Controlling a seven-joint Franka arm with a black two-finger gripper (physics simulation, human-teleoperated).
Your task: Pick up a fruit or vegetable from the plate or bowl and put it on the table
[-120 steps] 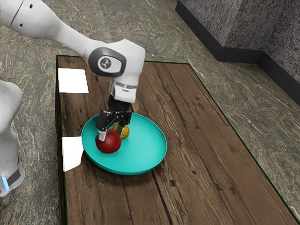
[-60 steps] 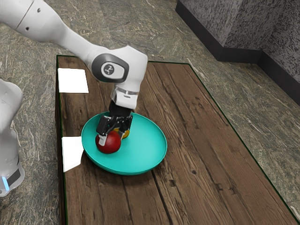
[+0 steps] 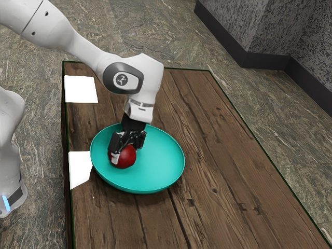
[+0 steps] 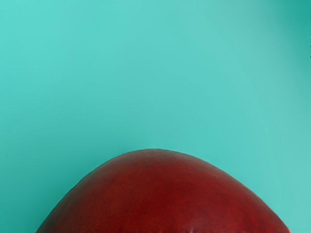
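White patch (image 3: 79,168) beside teal plate (image 3: 162,165), red fruit (image 3: 125,160) within rim. Whether fingers (image 3: 126,152) grip it, cannot tell.

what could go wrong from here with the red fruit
The red fruit is round and looks smooth, so it might slip from the hand and roll in the teal plate if the grip is poor. The plate has a raised rim, so a low carry could bump it. The plate also sits near the table's edge on the exterior view's left; a fruit released on that side might roll off.
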